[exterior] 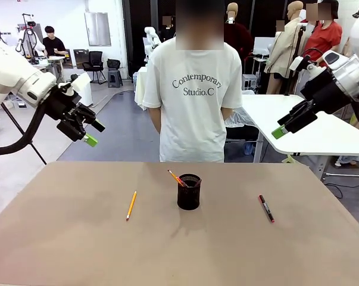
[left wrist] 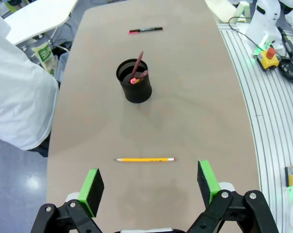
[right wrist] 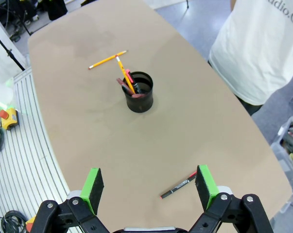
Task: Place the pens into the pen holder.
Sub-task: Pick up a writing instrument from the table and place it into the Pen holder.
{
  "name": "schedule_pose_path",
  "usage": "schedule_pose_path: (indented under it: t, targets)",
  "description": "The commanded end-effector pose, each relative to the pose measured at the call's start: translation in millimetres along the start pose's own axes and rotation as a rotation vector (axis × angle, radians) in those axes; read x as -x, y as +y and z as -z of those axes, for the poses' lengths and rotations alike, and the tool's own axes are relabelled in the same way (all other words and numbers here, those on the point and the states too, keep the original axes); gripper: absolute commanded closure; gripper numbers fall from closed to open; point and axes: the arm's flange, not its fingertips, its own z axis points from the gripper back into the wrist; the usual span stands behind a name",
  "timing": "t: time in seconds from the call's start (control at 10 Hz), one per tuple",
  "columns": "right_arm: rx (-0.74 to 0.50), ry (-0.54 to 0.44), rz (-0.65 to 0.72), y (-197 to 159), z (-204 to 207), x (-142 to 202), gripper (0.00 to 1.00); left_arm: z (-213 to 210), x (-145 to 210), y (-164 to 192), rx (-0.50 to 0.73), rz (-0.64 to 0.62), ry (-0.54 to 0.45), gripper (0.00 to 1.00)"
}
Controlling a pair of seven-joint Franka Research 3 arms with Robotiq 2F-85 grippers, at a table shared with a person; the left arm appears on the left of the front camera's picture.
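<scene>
Brown table (exterior: 60,250) bears yellow pencil (exterior: 131,205), tip toward person (exterior: 194,89); left end effector (left wrist: 148,182) and right end effector (right wrist: 148,180) gape.

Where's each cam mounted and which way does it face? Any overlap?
Front: fixed between the arms, facing across the table at the standing person; left gripper and right gripper raised, open.
Left wrist: above the table's left end, looking down past its own fingers at the loose pencil, then pen holder, marker farthest.
Right wrist: opposite end, own fingers below, marker nearest.
Shared: all three show pen holder, loose pencil, marker.
</scene>
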Motion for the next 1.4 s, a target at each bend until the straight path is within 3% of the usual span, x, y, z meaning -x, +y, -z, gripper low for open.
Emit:
schedule_pose_path:
  t: [0.0,0.2,0.3,0.6,0.7,1.1,1.3]
  targets:
    - [-0.001,-0.013,0.000,-0.3,-0.5,-1.2,0.00,-1.0,-2.2,-0.2,-0.003,-0.014,0.003,0.00]
    - [0.000,0.000,0.000,0.0,0.0,0.0,0.00,-1.0,-2.2,-0.2,-0.003,-0.014,0.003,0.00]
    - [-0.037,0.028,0.078,-4.0,15.9,-16.7,0.00,-1.0,-2.2,-0.2,-0.003,-0.014,0.003,0.00]
    - [0.045,0.192,0.288,-28.5,69.0,-45.0,0.00,-1.0,-2.2,-0.2,-0.003,-0.014,0.003,0.00]
    - [0.165,0.255,0.354,-31.7,81.0,-47.3,0.00,-1.0,-2.2,-0.2,-0.003,-0.014,0.003,0.00]
    - [0.374,0.467,0.501,-44.5,107.5,-29.6,0.00,-1.0,-2.2,-0.2,-0.003,-0.014,0.003,0.00]
    - [0.454,0.524,0.525,-50.4,112.2,-10.7,0.00,-1.0,-2.2,-0.2,-0.003,-0.014,0.003,0.00]
